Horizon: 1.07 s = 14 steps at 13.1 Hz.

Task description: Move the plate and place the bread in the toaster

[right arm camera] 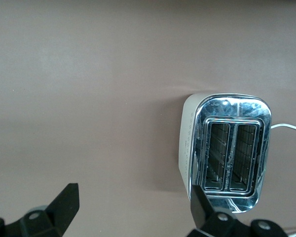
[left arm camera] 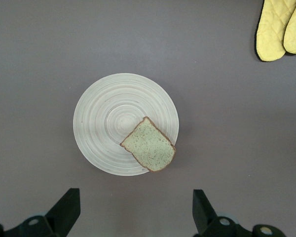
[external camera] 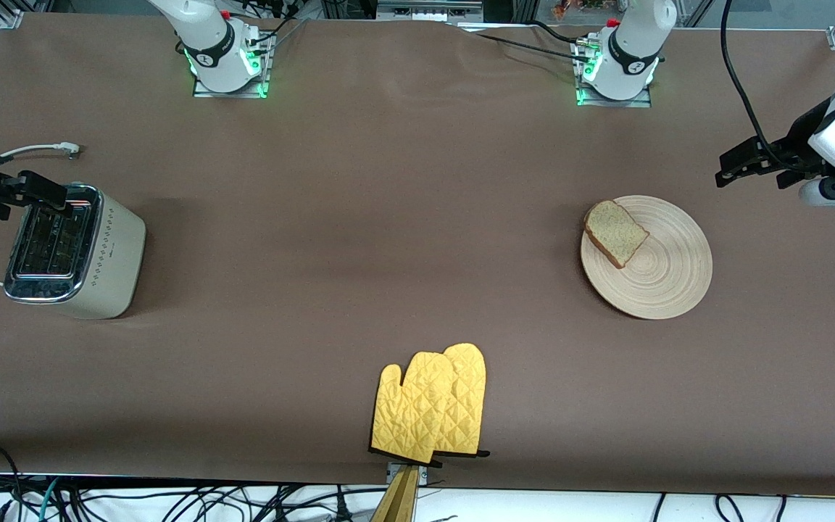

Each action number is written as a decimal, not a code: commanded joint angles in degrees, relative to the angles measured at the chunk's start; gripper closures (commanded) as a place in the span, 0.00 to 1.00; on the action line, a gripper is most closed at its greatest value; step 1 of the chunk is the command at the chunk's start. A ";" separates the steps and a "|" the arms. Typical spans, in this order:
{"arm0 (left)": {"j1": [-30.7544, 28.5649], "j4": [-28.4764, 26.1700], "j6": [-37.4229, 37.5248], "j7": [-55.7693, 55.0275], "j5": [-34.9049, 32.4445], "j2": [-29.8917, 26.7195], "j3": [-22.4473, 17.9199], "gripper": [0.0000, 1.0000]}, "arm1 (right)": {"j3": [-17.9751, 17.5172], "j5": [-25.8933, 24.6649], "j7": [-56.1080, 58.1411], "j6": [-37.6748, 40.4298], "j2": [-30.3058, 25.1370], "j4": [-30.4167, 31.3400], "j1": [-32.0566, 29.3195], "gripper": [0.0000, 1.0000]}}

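The light wooden plate (external camera: 667,279) lies toward the left arm's end of the table. The bread (external camera: 615,232) rests on its rim, on the side toward the right arm's end, slightly overhanging. Both show in the left wrist view: plate (left arm camera: 108,108), bread (left arm camera: 149,144). My left gripper (external camera: 729,170) is open and empty, over bare table beside the plate; its jaws (left arm camera: 135,197) stand wide apart. The cream toaster (external camera: 117,254) stands at the right arm's end, slots empty (right arm camera: 232,148). My right gripper (external camera: 51,194) hovers over the toaster's edge, open and empty (right arm camera: 134,190).
A pair of yellow oven mitts (external camera: 432,406) lies at the table's edge nearest the front camera, midway along; they also show in the left wrist view (left arm camera: 278,27). The toaster's white cord (external camera: 33,150) trails from the toaster, farther from the front camera than the toaster.
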<state>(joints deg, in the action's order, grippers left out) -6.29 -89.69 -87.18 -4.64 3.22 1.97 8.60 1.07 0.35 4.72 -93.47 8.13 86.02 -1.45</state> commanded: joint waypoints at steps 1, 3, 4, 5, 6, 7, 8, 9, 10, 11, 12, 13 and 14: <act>0.22 1.71 0.26 0.43 0.30 0.75 0.01 0.00 | -0.19 2.10 -0.59 0.57 0.05 -0.59 -0.75 0.00; 0.22 1.71 0.26 0.43 0.30 0.75 0.01 0.00 | -0.19 2.64 -0.59 0.57 0.05 -0.59 -1.45 0.00; 0.22 1.71 0.26 0.43 0.30 0.84 0.01 0.00 | -0.19 2.64 -0.42 0.57 0.05 -0.59 -1.45 0.00; 0.22 1.71 0.26 0.43 0.30 0.75 0.01 0.00 | -0.28 2.55 -0.15 0.57 0.13 -0.59 -1.45 0.00; 0.22 1.71 0.26 0.43 0.30 0.75 0.01 0.00 | -0.19 2.55 -0.06 0.57 0.05 -0.59 -1.45 0.00; 0.22 1.71 0.26 0.43 0.30 0.75 0.01 0.00 | -0.28 2.55 0.02 0.57 0.05 -0.59 -1.45 0.00; 0.22 1.71 0.26 0.43 0.30 0.75 0.01 0.00 | -0.19 2.55 0.03 0.57 0.05 -0.59 -1.45 0.00; 0.22 1.71 0.26 0.43 0.30 0.75 0.01 0.00 | -0.28 2.55 0.03 0.57 0.05 -0.59 -1.45 0.00; 0.22 1.71 0.26 0.43 0.30 0.75 0.01 0.00 | -0.28 2.55 0.03 0.57 0.05 -0.59 -1.45 0.00; 0.22 1.71 0.26 0.43 0.30 0.75 0.01 0.00 | -0.28 2.55 0.03 0.57 0.05 -0.59 -1.45 0.00; 0.22 1.71 0.26 0.43 0.38 0.75 0.01 0.00 | -0.28 2.55 0.03 0.57 0.05 -0.59 -1.45 0.00; 0.22 1.71 0.26 0.43 0.38 0.75 0.01 0.00 | -0.28 2.55 0.03 0.57 0.05 -0.59 -1.45 0.00; 0.22 1.71 0.26 0.43 0.30 0.75 0.01 0.00 | -0.28 2.55 0.03 0.57 0.05 -0.59 -1.45 0.00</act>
<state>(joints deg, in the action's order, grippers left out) -6.22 -89.67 -87.28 -4.64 3.22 1.98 8.60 1.09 1.93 4.52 -93.47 8.16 86.02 -2.36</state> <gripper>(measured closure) 0.000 0.000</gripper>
